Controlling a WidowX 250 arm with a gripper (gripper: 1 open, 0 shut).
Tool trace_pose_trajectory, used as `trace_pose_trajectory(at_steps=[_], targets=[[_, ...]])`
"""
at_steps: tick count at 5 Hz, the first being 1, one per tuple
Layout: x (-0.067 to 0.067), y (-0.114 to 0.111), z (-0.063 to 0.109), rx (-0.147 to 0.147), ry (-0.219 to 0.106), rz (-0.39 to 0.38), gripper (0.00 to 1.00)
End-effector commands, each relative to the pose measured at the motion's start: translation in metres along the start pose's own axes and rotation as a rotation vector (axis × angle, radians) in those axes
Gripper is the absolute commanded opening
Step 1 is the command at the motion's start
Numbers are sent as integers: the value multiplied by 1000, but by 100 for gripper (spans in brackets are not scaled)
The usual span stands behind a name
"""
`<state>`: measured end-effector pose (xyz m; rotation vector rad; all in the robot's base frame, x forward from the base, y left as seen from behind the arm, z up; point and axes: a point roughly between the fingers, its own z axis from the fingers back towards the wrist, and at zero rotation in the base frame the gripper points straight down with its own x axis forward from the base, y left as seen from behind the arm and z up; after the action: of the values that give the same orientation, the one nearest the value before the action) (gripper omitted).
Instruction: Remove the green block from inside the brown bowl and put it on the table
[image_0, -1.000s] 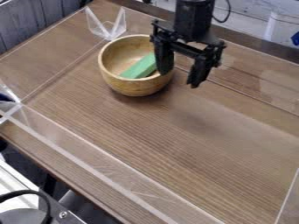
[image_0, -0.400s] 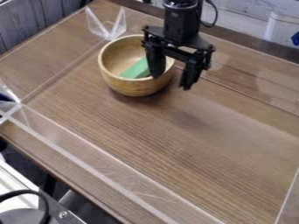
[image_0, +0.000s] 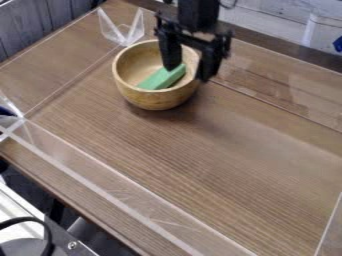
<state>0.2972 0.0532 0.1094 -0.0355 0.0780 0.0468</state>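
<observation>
- My fingers (image_0: 167, 48): two dark prongs spread wide apart, nothing between them, nothing gripped. The left-hand one in the picture hangs inside the bowl's far rim, the other just past its right edge; whether either tip touches the rim I cannot tell.
- My gripper (image_0: 189, 62): pointing straight down, poised above the right rear part of the bowl. Its upper body is cut off by the top edge of the picture, and it is somewhat blurred.
- The green block (image_0: 166, 77): lying slanted inside the bowl, its far end visible just right of my left-hand finger's tip.
- The brown bowl (image_0: 138, 92): upright on the table, far rim partly covered by me.
- The table (image_0: 201, 160): wood-grain top, clear plastic walls (image_0: 80, 170) along the edges; near corners cut off.
</observation>
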Motion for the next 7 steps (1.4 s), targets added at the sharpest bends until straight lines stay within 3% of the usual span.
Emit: trace_pose_trajectory(at_steps=[1,2,4,6,7], targets=[[16,15,20,76,-71,-76,100],[24,26,14,131,-69,-130,100],[34,57,5,85,-76,-41,100],[40,60,-19,129,-80,16,100],[46,61,-27,107,-120,25,100]])
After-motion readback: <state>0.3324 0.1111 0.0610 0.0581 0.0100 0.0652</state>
